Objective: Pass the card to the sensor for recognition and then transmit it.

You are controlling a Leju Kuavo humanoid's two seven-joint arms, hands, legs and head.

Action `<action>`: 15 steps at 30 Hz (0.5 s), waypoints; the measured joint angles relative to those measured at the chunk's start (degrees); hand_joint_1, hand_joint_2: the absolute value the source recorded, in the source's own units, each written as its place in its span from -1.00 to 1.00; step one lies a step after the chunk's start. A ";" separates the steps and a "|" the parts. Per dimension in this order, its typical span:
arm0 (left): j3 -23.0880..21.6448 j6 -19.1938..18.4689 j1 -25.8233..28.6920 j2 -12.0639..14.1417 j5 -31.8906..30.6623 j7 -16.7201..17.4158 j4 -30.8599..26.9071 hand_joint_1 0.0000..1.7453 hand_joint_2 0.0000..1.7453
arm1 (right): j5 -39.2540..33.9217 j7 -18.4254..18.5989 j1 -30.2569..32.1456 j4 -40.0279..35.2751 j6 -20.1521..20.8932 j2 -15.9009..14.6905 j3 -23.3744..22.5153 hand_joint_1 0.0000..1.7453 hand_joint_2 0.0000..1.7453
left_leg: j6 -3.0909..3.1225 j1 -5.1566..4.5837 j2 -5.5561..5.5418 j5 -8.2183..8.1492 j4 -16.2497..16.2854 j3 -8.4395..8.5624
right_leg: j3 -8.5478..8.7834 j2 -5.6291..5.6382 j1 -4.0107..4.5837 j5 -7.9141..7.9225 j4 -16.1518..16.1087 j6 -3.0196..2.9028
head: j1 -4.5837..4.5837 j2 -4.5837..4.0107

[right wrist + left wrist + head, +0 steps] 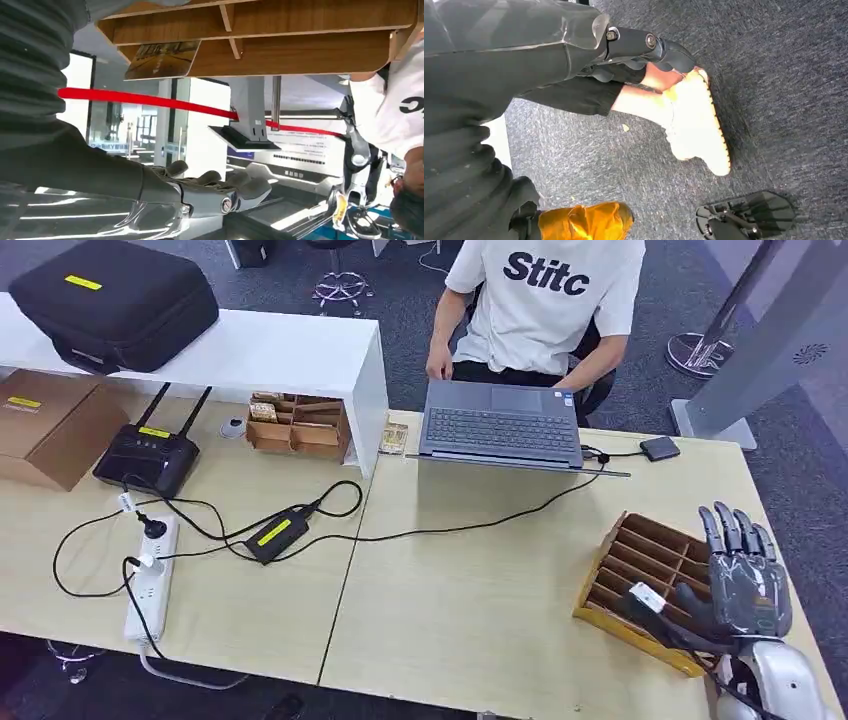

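Observation:
A wooden card rack [640,565] with several slots lies tilted at the table's right edge. In the right wrist view a card [160,59] with a yellowish picture sticks out of a slot of the rack [300,45]. My right hand [745,575] hovers just right of the rack, fingers straight and apart, holding nothing; its fingers [225,192] also stretch out bare in the right wrist view. A small black sensor pad [660,448] lies beside the laptop, wired to it. My left hand [644,47] hangs over the carpet, its fingers holding nothing.
A person in a white T-shirt [545,300] sits at the grey laptop [500,425] on the far side. A white shelf [250,350], router [148,455], power strip [150,585], cables and boxes fill the table's left half. A person's white shoe [696,125] is on the carpet.

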 joint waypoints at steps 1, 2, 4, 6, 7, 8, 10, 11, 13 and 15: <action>0.02 0.00 0.00 0.00 -0.07 0.00 0.00 -1.00 1.00 | 0.00 0.02 -0.01 0.17 0.02 0.00 -0.24 -1.00 1.00 | 0.00 0.00 0.00 0.00 0.00 0.00 | 0.00 0.00 0.00 0.00 0.00 0.00 | 0.00 0.00; 0.02 0.00 0.00 0.00 -0.09 0.00 0.00 -1.00 1.00 | -0.02 0.09 -0.01 0.26 0.07 0.00 -0.41 -1.00 1.00 | 0.00 0.00 0.00 0.00 0.00 0.00 | 0.00 0.00 0.00 0.00 0.00 0.00 | 0.00 0.00; 0.00 0.00 -0.01 0.02 -0.11 0.00 0.00 -1.00 1.00 | -0.37 0.11 -0.01 0.44 0.13 0.00 -0.68 -1.00 1.00 | 0.00 0.00 0.00 0.00 0.00 0.00 | 0.00 0.00 0.00 0.00 0.00 0.00 | 0.00 0.00; 0.02 -0.02 -0.01 0.00 -0.26 0.00 0.00 -1.00 1.00 | -1.01 0.17 -0.04 0.83 0.26 0.00 -1.05 -1.00 1.00 | 0.00 0.00 0.00 0.00 0.00 0.00 | 0.00 0.00 0.00 0.00 0.00 0.00 | 0.00 0.00; 0.00 -0.02 -0.01 0.00 -0.28 0.00 0.00 -1.00 1.00 | -1.14 0.20 -0.09 1.18 0.31 0.00 -1.33 -1.00 1.00 | 0.00 0.00 0.00 0.00 0.00 0.00 | 0.00 0.00 0.00 0.00 0.00 0.00 | 0.00 0.00; 0.02 -0.02 -0.01 0.00 -0.39 0.00 0.00 -1.00 1.00 | -1.57 0.22 -0.13 1.66 0.28 0.00 -1.68 -1.00 1.00 | 0.01 0.00 0.00 0.00 0.00 0.00 | 0.00 0.00 0.00 0.00 0.00 0.00 | 0.00 0.00; 0.02 -0.02 -0.01 0.00 -0.44 0.00 0.00 -1.00 1.00 | -2.23 0.11 -0.19 2.49 0.13 0.00 -2.42 -1.00 1.00 | 0.01 0.00 0.00 0.00 0.00 -0.01 | 0.00 0.00 0.00 0.00 0.00 0.00 | 0.00 0.00; 0.02 -0.02 -0.01 0.00 -0.46 0.00 0.00 -1.00 1.00 | -2.45 0.07 -0.28 2.84 0.11 0.00 -2.73 -1.00 1.00 | 0.01 0.00 0.00 -0.01 0.00 0.00 | 0.00 0.00 0.00 0.00 0.00 0.00 | 0.00 0.00; 0.02 -0.02 -0.03 0.00 -0.63 0.00 0.00 -1.00 1.00 | -2.97 -0.09 -0.53 3.69 -0.02 0.02 -3.49 -1.00 1.00 | 0.01 0.00 0.01 -0.01 0.00 0.00 | 0.00 0.01 0.00 0.00 0.00 0.00 | 0.00 0.00; 0.02 -0.02 -0.02 0.00 -0.74 0.00 0.00 -1.00 1.00 | -3.08 -0.22 -0.70 4.35 -0.02 0.04 -4.17 -1.00 1.00 | 0.01 0.00 0.00 -0.01 0.00 0.00 | 0.00 0.00 0.00 0.00 -0.01 0.00 | 0.00 0.00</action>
